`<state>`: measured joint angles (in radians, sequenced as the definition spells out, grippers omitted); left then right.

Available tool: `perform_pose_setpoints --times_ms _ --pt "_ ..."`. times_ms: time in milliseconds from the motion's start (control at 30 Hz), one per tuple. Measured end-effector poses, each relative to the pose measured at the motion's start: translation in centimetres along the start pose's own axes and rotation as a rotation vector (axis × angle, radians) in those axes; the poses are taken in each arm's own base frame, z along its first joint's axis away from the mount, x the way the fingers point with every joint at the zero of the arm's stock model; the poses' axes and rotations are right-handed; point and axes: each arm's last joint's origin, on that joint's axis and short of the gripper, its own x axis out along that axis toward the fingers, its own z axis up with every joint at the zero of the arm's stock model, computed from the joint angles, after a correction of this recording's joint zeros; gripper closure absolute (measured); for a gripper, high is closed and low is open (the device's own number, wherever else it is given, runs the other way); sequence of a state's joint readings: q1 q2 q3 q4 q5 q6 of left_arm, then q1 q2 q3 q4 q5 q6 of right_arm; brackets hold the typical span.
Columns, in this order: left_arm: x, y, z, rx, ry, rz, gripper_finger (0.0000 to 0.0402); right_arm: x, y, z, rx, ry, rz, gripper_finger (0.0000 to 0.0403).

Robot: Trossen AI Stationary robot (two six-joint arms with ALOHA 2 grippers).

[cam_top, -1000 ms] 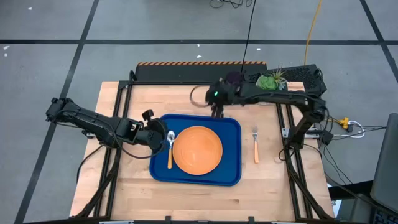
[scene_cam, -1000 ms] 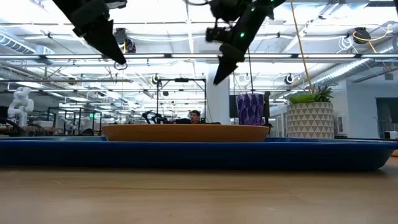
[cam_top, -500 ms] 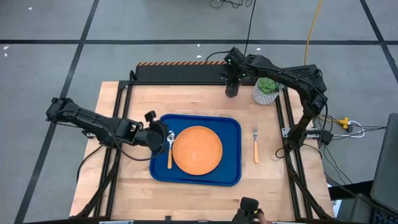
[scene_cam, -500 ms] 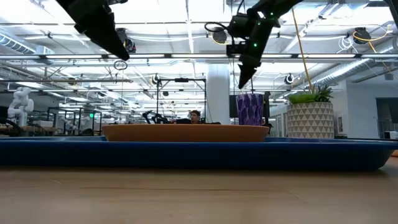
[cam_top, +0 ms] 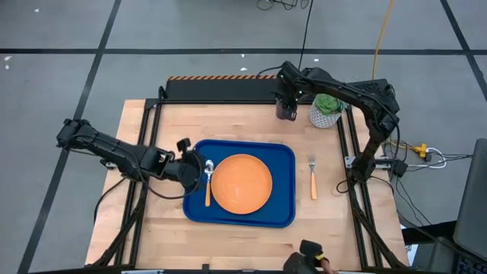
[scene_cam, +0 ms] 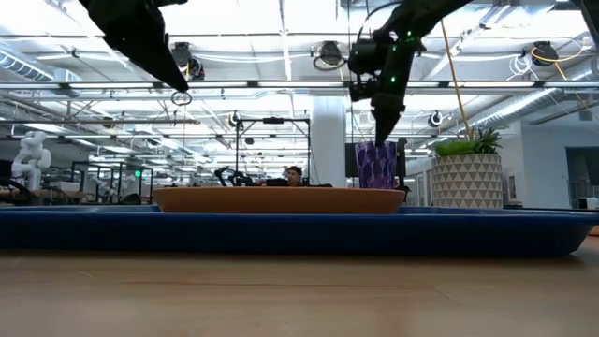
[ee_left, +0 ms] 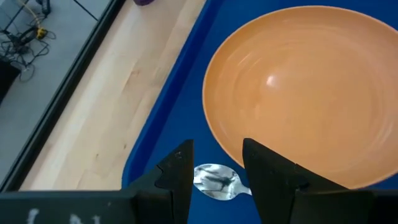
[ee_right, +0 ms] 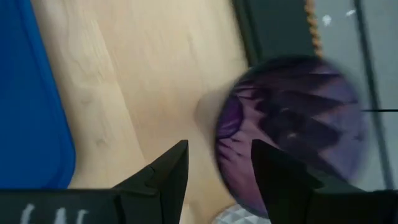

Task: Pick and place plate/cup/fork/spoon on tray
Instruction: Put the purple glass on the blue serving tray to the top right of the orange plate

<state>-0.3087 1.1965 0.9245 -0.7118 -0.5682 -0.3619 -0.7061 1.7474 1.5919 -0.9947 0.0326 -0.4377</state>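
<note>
The tray (cam_top: 283, 156) is my landmark: it lies near the middle of the table (cam_top: 152, 122) with its long sides running between my two arms. The plate (cam_top: 241, 183) sits flat inside it, nearer my right side. The cup (scene_cam: 376, 165) stands upright on bare wood beyond the tray's far edge, just beside the potted plant (cam_top: 326, 109). My right gripper (ee_right: 214, 163) hangs over the cup, fingers parted and holding nothing; part of the cup's rim shows between the two fingertips. My left gripper (ee_left: 211, 163) hovers above the tray's left end, fingers spread apart and empty, straddling the air over the spoon's bowl. The spoon (cam_top: 208, 183) lies in the tray between the plate and the tray's left lip, long axis running near to far, bowl toward the far edge. The fork (cam_top: 313, 179) lies on wood beside the tray's right lip, parallel to the spoon, tines pointing to the far side.
</note>
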Motion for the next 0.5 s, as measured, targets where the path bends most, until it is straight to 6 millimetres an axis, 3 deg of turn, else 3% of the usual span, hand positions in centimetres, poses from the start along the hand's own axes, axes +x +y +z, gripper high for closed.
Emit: perform_pose_setpoints --times_ms 133,267,500 --pt "-0.3 -0.4 -0.3 0.000 0.004 -0.013 0.0261 2.3 -0.2 -0.2 -0.007 0.050 0.001 0.0234" --pt "-0.6 -0.8 -0.7 -0.003 0.024 -0.021 0.0261 3.2 -0.4 -0.2 -0.039 0.093 -0.044 0.0249" --pt "-0.9 -1.2 -0.9 -0.009 0.022 -0.024 0.0261 2.3 -0.3 -0.5 -0.075 0.100 -0.059 0.0389"
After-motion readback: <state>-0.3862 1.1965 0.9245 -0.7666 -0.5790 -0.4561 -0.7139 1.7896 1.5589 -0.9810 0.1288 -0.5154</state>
